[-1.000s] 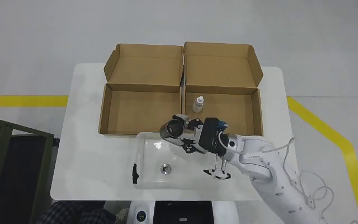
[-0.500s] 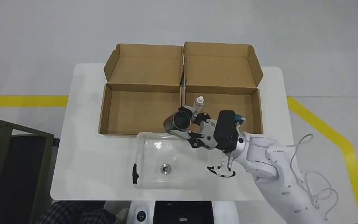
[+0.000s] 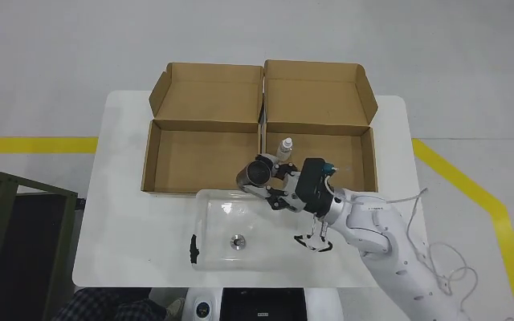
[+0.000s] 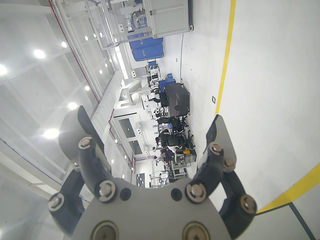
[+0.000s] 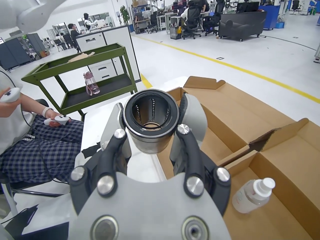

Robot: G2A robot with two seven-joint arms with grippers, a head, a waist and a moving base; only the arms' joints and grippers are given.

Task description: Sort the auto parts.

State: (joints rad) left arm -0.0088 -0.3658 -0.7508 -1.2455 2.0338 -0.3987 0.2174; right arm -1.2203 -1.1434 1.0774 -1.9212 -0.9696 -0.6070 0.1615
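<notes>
Auto parts for sorting lie on a white worktop, seen from above. On its far half two open cardboard boxes stand side by side, lids folded back: the left box has nothing in it, and the right box holds one small white bottle near its left wall. Just near of the boxes lies a clear plastic tray, which seems to be the supply that parts are taken from. The right gripper hangs above the tray's far edge, where the two boxes meet. Its fingers are closed on the sides of a metal cylinder, a hollow sleeve with a dark rim, whose open end faces up. The cylinder is raised off every surface, over the near right corner of the left box, so it is probably about to be dropped into one of the boxes; which one cannot be told. The left gripper points out into the room, its fingers spread wide with nothing between them, apparently parked out of the way. Two small parts remain in the tray: a black piece at the left edge and a round metal piece to its right.
</notes>
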